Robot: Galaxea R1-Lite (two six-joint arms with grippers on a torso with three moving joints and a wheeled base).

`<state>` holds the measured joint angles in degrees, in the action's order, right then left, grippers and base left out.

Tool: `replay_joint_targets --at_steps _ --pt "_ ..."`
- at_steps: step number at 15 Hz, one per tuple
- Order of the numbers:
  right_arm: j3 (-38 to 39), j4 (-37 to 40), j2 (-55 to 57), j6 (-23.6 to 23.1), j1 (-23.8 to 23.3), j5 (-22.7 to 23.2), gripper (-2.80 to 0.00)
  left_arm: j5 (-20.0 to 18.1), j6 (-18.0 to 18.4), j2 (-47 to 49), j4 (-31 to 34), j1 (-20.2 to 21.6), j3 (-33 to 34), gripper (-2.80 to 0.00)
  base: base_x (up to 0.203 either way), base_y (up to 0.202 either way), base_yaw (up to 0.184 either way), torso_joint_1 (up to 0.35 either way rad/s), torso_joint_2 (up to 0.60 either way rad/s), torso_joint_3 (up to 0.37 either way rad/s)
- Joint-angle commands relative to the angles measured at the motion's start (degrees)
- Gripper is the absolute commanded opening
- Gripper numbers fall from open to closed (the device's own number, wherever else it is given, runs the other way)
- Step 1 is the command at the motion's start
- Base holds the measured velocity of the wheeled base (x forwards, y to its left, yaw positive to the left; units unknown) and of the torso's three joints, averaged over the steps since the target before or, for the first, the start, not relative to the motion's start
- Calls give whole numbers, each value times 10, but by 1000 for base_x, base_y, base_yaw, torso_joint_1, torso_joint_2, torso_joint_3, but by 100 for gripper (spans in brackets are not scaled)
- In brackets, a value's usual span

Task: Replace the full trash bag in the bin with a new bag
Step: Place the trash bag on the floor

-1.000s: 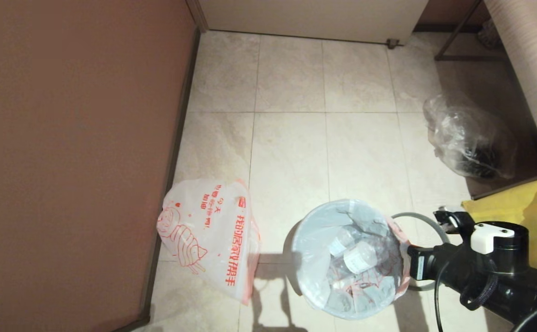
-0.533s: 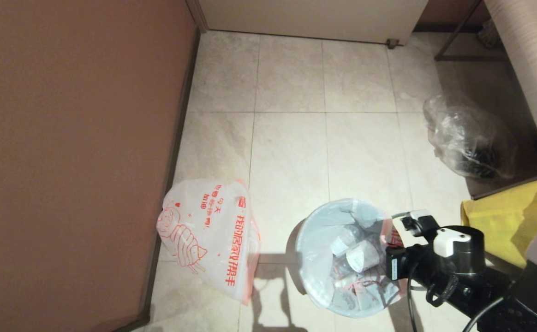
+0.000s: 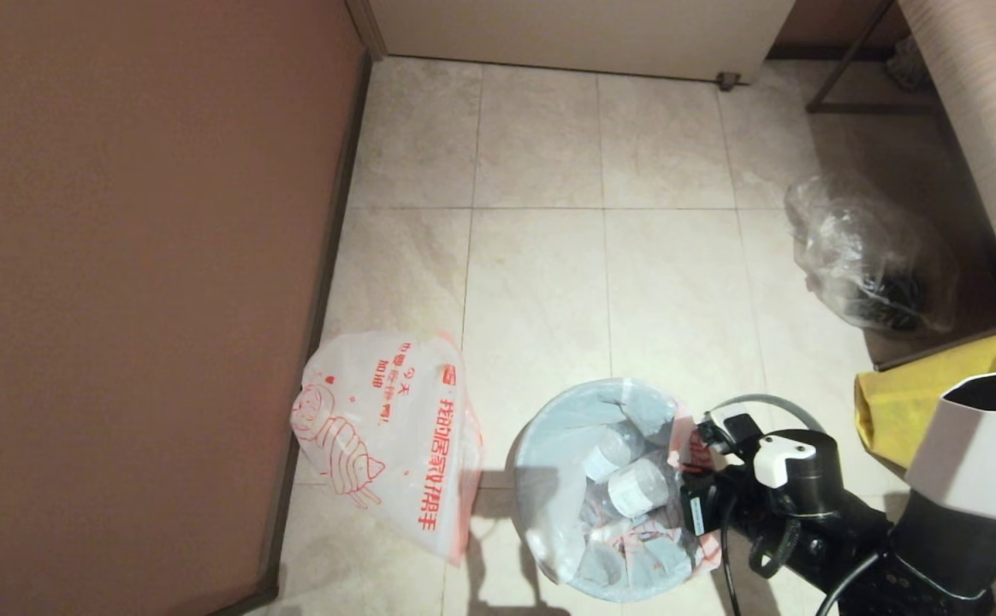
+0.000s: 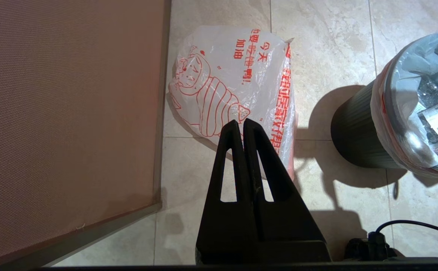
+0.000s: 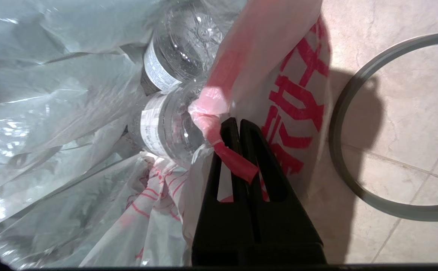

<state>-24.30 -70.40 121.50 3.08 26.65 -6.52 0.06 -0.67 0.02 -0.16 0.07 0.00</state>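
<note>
At the bin's (image 3: 541,547) right edge your right gripper (image 5: 239,124) is pinched tight on the full trash bag's (image 3: 566,445) red handle; nothing's lifted out yet. Left of the bin, the new bag (image 3: 387,428) lies unused, with the left gripper (image 4: 240,126) closed, empty.

Full bag (image 3: 549,479): thin see-through white plastic film, crinkled, glossy highlights, red print; lower centre of head view. Bottles (image 5: 174,128) inside: clear glossy plastic, paper-look labels. Bin (image 4: 354,139): dark plastic wall, fine vertical ribs, dull sheen. Ring (image 5: 354,158): grey plastic, smooth, matt, on the floor at right of the right wrist view. New bag (image 3: 387,428): same thin film, smoother, flat. Floor (image 3: 541,257): beige stone-look tiles, smooth, slight sheen. Wall (image 3: 121,257) at left: brown, matt, fine woven-looking texture. Clear bag (image 3: 870,257) upper right: glossy wrinkled film. Yellow bag (image 3: 900,402) at right: matt. Right gripper (image 5: 236,124), left gripper (image 4: 240,126): matt black plastic.
</note>
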Motion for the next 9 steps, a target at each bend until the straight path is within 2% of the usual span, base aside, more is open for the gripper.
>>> replay_joint_targets --at_steps 1,5,9 --pt "20 -3 -64 1 0 -1 -280 0 0 0 0 0 0 -280 0 0 0 0 0 0" --pt "17 62 -170 0 17 -2 -280 0 0 0 0 0 0 -280 0 0 0 0 0 0" --pt "16 51 -185 1 37 0 -280 0 0 0 0 0 0 -280 0 0 0 0 0 0"
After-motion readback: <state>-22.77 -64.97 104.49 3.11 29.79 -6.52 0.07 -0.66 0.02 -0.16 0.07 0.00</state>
